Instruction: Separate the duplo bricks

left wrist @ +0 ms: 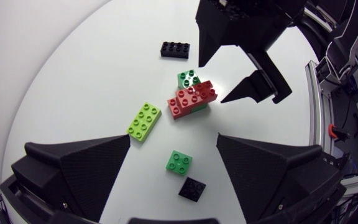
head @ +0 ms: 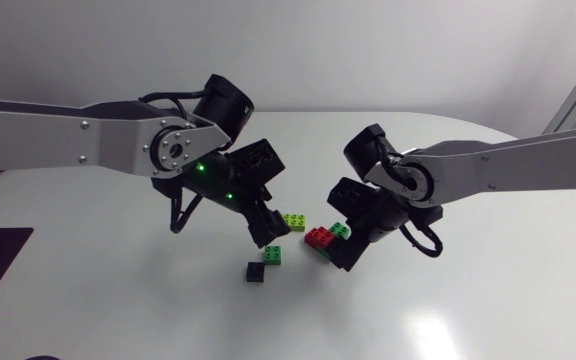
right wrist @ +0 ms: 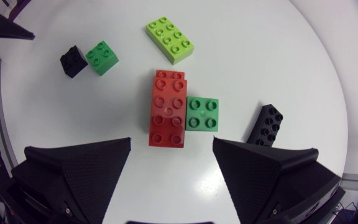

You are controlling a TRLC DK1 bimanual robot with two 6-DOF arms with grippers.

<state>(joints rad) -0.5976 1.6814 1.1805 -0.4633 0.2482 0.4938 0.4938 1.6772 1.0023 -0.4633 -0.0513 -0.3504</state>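
Left tool, right tool spread, empty. Red brick, green brick at 2 o'clock: light, rigid, slick; pinch long sides.

Nothing legible shows anywhere. The duplo bricks bear plain studs, and the left arm, the right arm and the desk carry no readable marking.

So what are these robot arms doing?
They are meant to separate duplo bricks. The left gripper and right gripper are both open, holding nothing. The right gripper hangs over a red brick and green brick that look joined. A lime brick, small green brick, small black brick and long black brick lie loose.
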